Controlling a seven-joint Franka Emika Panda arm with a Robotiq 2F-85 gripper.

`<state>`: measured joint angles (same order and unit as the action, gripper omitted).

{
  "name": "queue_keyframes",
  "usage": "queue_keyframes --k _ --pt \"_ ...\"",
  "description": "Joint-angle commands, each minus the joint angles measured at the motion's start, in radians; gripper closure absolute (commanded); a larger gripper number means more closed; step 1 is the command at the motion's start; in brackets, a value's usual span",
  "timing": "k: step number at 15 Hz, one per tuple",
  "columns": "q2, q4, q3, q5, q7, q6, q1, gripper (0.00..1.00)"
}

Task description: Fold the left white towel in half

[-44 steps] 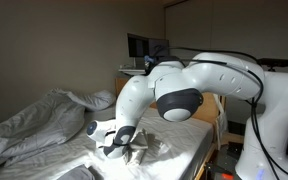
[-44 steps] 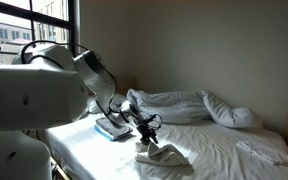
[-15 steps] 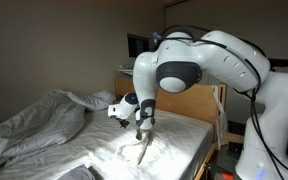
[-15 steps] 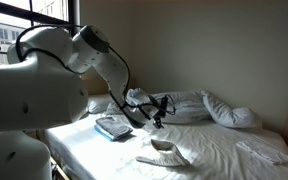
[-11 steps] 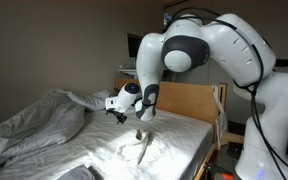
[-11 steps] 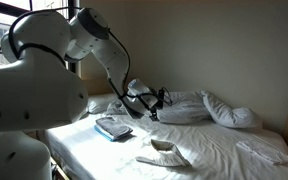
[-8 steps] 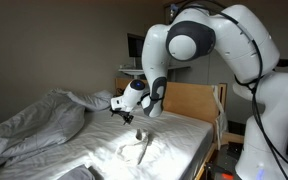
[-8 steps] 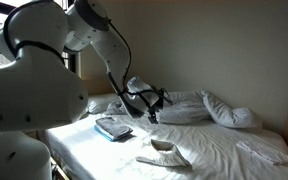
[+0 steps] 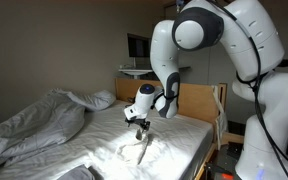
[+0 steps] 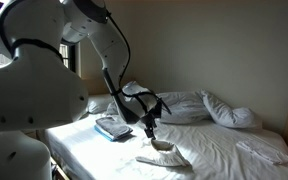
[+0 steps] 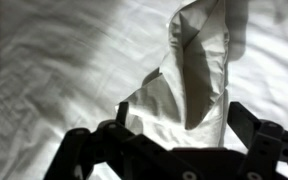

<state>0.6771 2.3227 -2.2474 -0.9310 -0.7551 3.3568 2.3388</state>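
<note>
Exterior views: both set close beside the large white robot arm (image 9: 199, 40) (image 10: 84, 30), near bed height, facing across the white-sheeted bed (image 9: 104, 128) from differing angles; shared ground, the small crumpled white cloth towel (image 9: 136, 150) (image 10: 164, 156) and the rumpled grey-white duvet (image 9: 34, 120) (image 10: 184, 103). Wrist view: very near, looking down past the black gripper (image 11: 179, 110) onto the towel (image 11: 189, 80).

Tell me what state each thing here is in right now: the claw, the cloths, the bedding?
gripper: open, hanging just above the towel, holding nothing.
left white towel: bunched and folded over itself, lying loose on the bed.
duvet: rumpled in a heap.
other white towel: lying flat, nothing on it.
</note>
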Motion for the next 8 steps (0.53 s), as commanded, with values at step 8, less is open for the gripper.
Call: queue_keyframes --k 8 --pt "-0.146 0.157 0.020 -0.067 0.013 -0.134 -0.064 0.00"
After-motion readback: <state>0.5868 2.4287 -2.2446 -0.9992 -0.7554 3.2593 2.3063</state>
